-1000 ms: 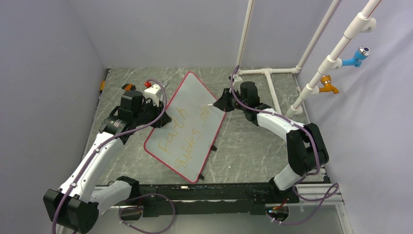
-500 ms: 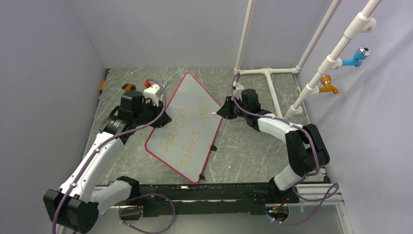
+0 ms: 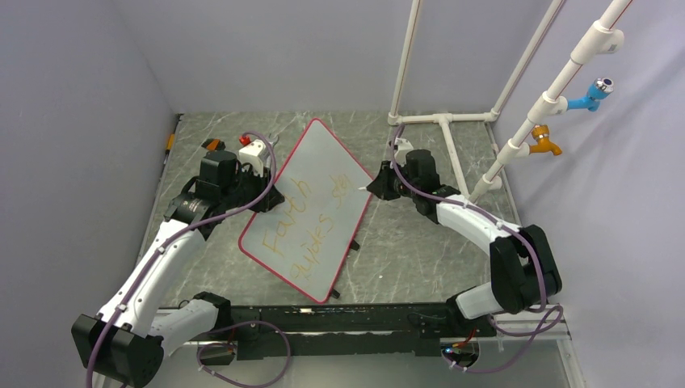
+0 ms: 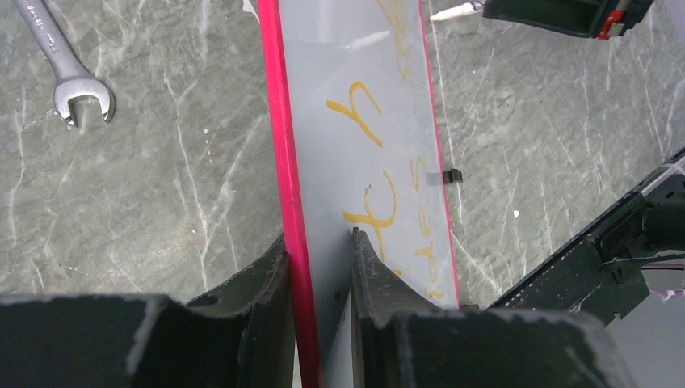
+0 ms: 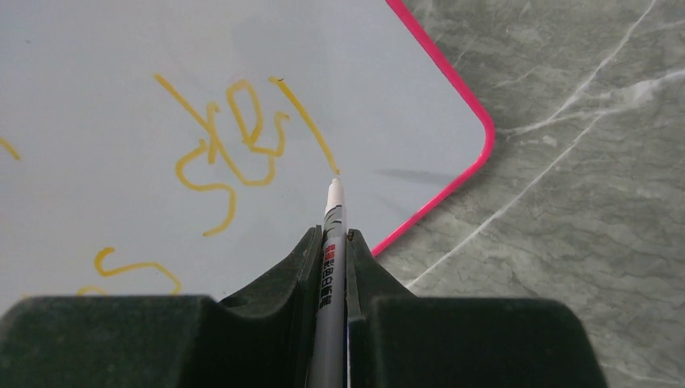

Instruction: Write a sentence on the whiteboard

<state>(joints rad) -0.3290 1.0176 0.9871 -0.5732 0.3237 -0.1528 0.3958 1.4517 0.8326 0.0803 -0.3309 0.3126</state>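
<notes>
The whiteboard, a white panel with a red rim, lies slanted on the table. The sentence in yellow-orange reads "Faith guides", with further letters toward the far right corner. My left gripper is shut on the whiteboard's left rim. My right gripper is shut on a white marker. The marker tip stands at the end of a fresh stroke near the board's rounded corner.
A wrench lies on the marble table left of the board. A small red object stands behind the left gripper. White pipes run along the back right. Black clips sit on the board's right rim.
My right gripper with the marker has shifted slightly right and toward the near side along the board's right corner. The left arm and the whiteboard have not moved.
</notes>
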